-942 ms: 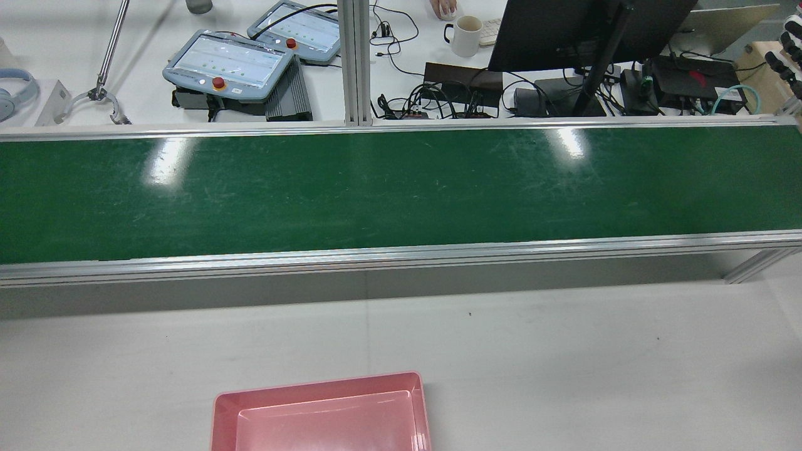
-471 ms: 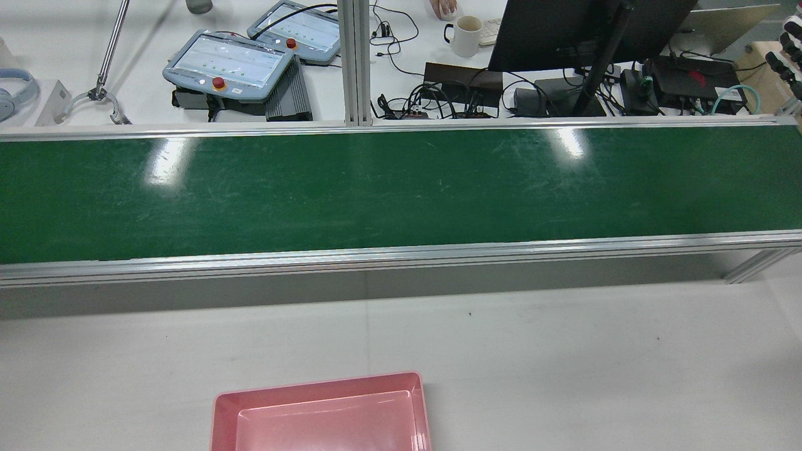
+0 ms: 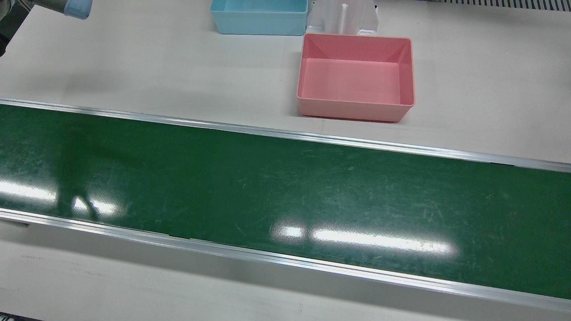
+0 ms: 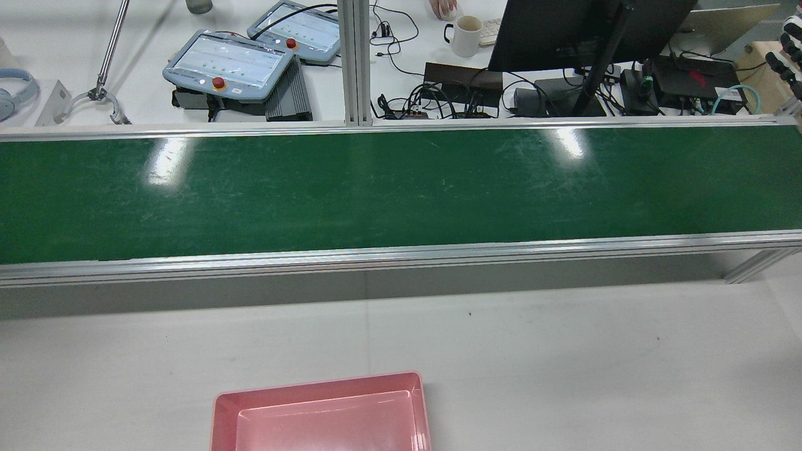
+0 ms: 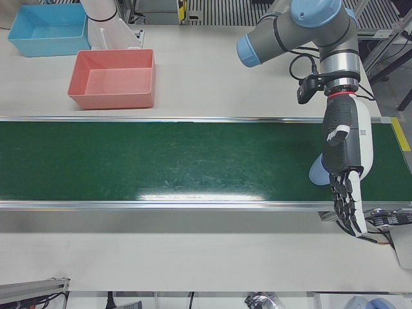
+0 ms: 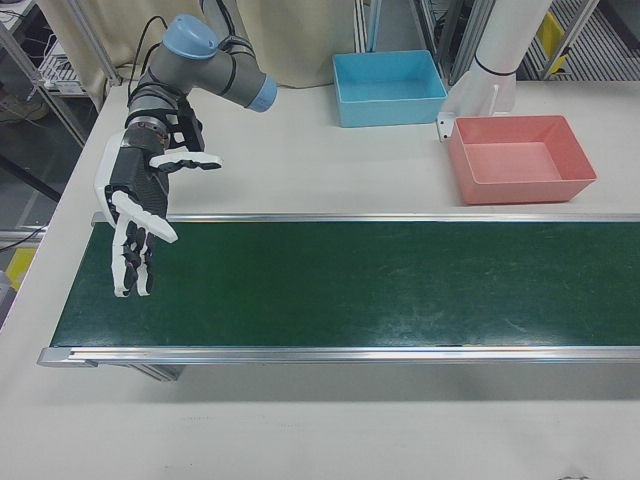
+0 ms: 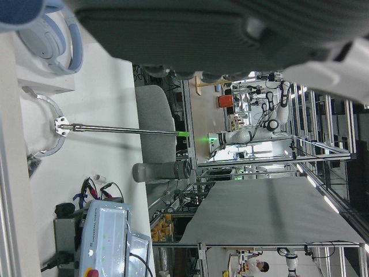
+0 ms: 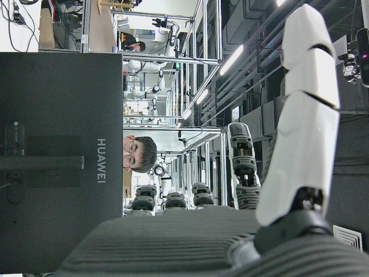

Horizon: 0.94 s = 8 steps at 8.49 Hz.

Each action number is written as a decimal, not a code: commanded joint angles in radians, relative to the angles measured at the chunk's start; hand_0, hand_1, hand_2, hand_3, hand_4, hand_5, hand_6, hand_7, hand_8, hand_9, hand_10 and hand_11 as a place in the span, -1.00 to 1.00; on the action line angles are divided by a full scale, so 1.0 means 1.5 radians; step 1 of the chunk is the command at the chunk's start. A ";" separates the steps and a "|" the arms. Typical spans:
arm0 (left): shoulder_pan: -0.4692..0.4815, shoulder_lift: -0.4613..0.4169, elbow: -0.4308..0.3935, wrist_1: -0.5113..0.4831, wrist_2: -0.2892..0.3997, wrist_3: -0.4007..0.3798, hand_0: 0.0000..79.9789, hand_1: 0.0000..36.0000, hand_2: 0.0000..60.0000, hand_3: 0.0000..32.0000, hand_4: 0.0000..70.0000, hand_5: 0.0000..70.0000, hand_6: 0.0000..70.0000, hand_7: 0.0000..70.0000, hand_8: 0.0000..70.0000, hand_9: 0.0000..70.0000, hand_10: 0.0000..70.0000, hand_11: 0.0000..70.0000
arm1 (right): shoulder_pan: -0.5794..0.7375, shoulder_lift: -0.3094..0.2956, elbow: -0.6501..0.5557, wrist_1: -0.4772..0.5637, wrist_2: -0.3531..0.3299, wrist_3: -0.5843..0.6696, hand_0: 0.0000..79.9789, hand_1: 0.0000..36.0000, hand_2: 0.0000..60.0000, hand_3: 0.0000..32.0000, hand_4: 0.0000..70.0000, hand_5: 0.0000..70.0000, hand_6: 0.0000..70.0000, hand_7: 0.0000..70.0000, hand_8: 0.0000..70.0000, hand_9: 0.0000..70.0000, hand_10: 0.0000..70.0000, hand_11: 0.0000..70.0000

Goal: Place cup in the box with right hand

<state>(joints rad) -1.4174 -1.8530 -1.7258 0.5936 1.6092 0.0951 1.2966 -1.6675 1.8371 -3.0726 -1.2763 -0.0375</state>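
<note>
A light-blue cup stands on the green conveyor belt (image 3: 285, 187), partly hidden by my left hand. The empty pink box (image 3: 352, 109) sits on the white table on the robot's side of the belt; it also appears as the pink box (image 6: 520, 190) and the pink box (image 4: 313, 383). My right hand (image 6: 140, 215) hangs open above one end of the belt, fingers spread and pointing forward, holding nothing. My left hand (image 5: 344, 174) hangs open over the opposite end, fingers pointing forward, also holding nothing.
An empty blue box (image 3: 258, 24) stands behind the pink one, beside a white pedestal (image 3: 343, 18). Past the belt lie teach pendants (image 4: 229, 62), a white mug (image 4: 467, 34), cables and a black monitor (image 4: 564, 31). A person sits behind the monitor (image 8: 57, 161).
</note>
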 commanded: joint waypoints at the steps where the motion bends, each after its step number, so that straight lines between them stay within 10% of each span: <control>1: 0.000 0.000 0.000 0.000 0.000 0.000 -1.00 -1.00 -1.00 -1.00 -1.00 -1.00 -1.00 -1.00 -1.00 -1.00 -1.00 -1.00 | 0.001 0.000 0.003 0.000 0.000 0.000 0.36 0.26 -0.59 -0.82 -0.60 -0.81 -0.92 -0.72 -0.91 -0.93 -0.87 -0.75; 8: 0.000 0.000 0.000 0.000 0.000 0.000 -1.00 -1.00 -1.00 -1.00 -1.00 -1.00 -1.00 -1.00 -1.00 -1.00 -1.00 -1.00 | 0.001 0.000 0.002 0.000 0.000 0.000 0.37 0.27 -0.62 -0.76 -0.62 -0.81 -0.93 -0.73 -0.91 -0.93 -0.87 -0.76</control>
<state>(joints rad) -1.4174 -1.8531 -1.7258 0.5937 1.6091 0.0950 1.2978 -1.6674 1.8391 -3.0726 -1.2763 -0.0377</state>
